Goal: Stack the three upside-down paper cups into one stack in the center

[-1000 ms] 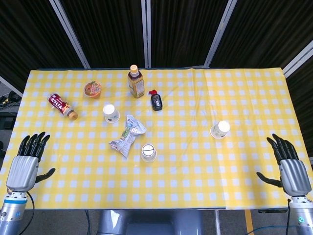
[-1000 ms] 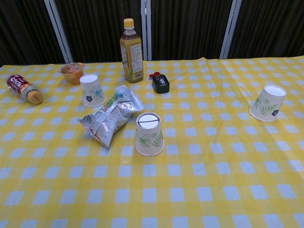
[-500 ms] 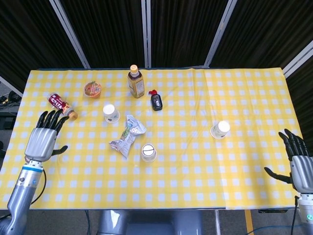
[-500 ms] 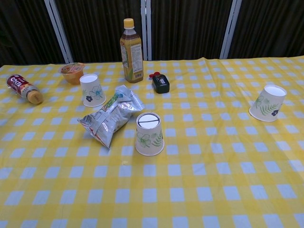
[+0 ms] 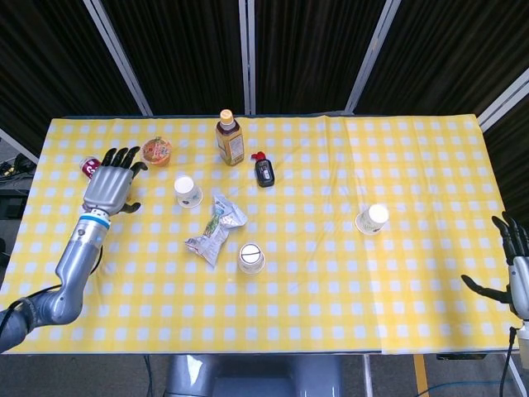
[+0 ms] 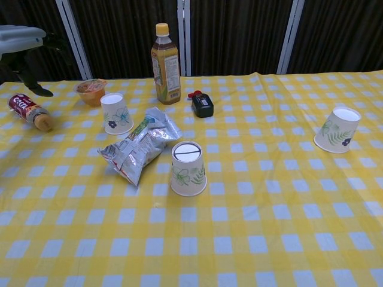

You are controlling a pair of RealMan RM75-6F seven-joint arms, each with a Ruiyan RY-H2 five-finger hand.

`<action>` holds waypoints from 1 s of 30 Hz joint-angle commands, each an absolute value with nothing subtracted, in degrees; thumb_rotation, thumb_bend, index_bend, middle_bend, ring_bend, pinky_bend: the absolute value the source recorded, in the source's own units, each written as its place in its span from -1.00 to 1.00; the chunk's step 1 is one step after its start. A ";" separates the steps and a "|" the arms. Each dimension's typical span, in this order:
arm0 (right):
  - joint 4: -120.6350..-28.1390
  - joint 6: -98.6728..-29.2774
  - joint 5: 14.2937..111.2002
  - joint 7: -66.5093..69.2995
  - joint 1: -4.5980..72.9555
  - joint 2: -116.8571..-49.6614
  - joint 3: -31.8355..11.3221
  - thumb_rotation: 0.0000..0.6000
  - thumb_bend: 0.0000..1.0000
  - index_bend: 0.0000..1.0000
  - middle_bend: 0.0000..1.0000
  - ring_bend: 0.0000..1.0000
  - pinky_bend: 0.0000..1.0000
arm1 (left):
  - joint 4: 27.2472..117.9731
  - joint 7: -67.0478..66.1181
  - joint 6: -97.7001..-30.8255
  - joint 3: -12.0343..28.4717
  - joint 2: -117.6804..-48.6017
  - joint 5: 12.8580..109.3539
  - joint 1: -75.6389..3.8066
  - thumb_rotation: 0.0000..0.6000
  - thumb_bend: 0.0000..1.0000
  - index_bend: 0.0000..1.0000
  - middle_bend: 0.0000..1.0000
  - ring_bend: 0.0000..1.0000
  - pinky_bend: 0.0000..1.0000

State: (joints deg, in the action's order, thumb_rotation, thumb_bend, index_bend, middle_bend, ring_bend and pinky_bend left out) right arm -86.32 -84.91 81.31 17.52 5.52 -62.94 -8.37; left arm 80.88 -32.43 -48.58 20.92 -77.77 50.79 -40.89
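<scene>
Paper cups: three, all upside down on the yellow checked tablecloth (image 5: pixel 331 273), well apart from one another, none stacked.
Middle cup (image 5: pixel 251 257): near the centre of the table, just right of the crumpled snack bag (image 5: pixel 215 228); the chest view shows a green leaf print and a dark line across its upturned base (image 6: pixel 188 168).
Left cup (image 5: pixel 188 190): toward the far left, blue flower print in the chest view (image 6: pixel 116 113), between the snack bag and the small bowl (image 5: pixel 156 150).
Right cup (image 5: pixel 372 218): alone on the right half of the table, tilted a little in the chest view (image 6: pixel 337 130).
Left hand (image 5: pixel 109 182): raised over the far-left part of the table, fingers apart and holding nothing; its fingertips lie beside the small bowl, and it covers most of the lying red bottle (image 6: pixel 30 111) in the head view (whether it touches the bottle cannot be told). Its pale back and dark fingers show at the top-left corner of the chest view (image 6: pixel 21 37).
Right hand (image 5: pixel 517 273): at the right edge of the head view, off the table's near-right corner, fingers spread, holding nothing.
Tea bottle (image 5: pixel 229 137): upright at the far centre, yellow cap.
Small black object (image 5: pixel 264 171): just right of the tea bottle, with a red part at its far end.
</scene>
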 commanded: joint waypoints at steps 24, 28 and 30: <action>-84.15 -84.40 79.50 18.19 5.38 -63.37 -9.55 1.00 -1.00 -1.00 -1.00 -1.00 -1.00 | 59.47 -39.60 -36.24 16.20 -89.61 31.50 -58.25 1.00 -0.41 -0.50 -1.00 -1.00 -1.00; -84.05 -84.45 79.52 18.11 5.36 -63.41 -9.61 1.00 -1.00 -1.00 -1.00 -1.00 -1.00 | 58.24 -39.26 -35.77 15.47 -90.64 30.98 -59.38 1.00 -0.41 -0.49 -1.00 -1.00 -1.00; -84.11 -84.53 79.48 18.05 5.27 -63.35 -9.64 1.00 -1.00 -1.00 -1.00 -1.00 -1.00 | 57.76 -39.11 -35.64 15.06 -91.08 30.70 -59.87 1.00 -0.41 -0.48 -1.00 -1.00 -1.00</action>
State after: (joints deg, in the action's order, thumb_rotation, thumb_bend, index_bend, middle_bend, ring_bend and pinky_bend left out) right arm -84.10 -84.53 79.49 18.05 5.27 -63.36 -9.63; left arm 57.86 -39.18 -35.70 15.15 -90.97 30.80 -59.78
